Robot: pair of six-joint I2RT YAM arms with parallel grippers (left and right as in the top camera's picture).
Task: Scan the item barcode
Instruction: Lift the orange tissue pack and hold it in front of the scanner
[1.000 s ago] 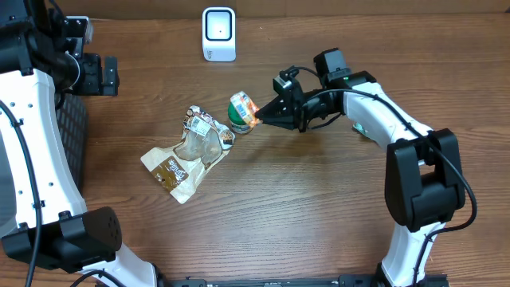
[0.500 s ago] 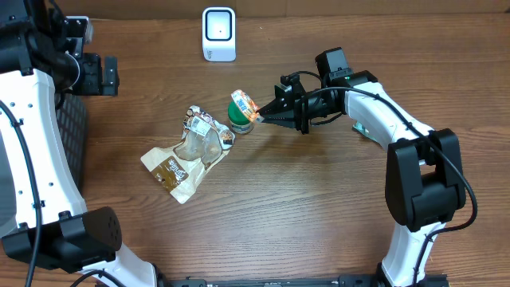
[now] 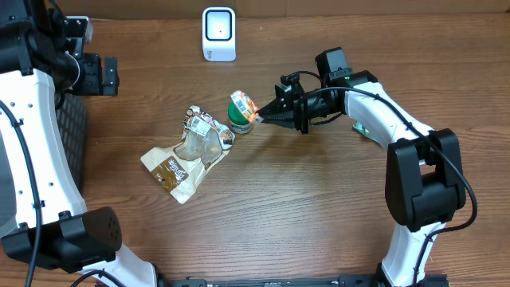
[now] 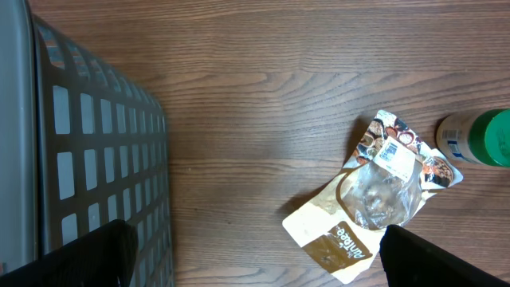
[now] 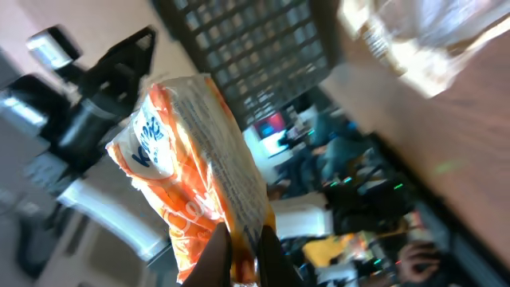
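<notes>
Right gripper (image 3: 263, 117), fingers pinched shut on one edge of the orange-and-white crinkled snack packet (image 3: 248, 104), holds it raised mid-table, near-right of the white box-shaped scanner (image 3: 218, 33), probably for presenting its barcode. Left gripper (image 4: 255, 251) hangs fully open and empty, far left. The right wrist and overhead views show the pinch; no barcode is legible.

Premises: robotics lab bench laid out like a shop checkout. Evidence: wood-grain table (image 3: 303, 231), white barcode scanner (image 3: 218, 33), grey mesh basket (image 4: 96, 159), left arm (image 3: 28, 143) and right arm (image 3: 390, 119) mounted at the table.
</notes>
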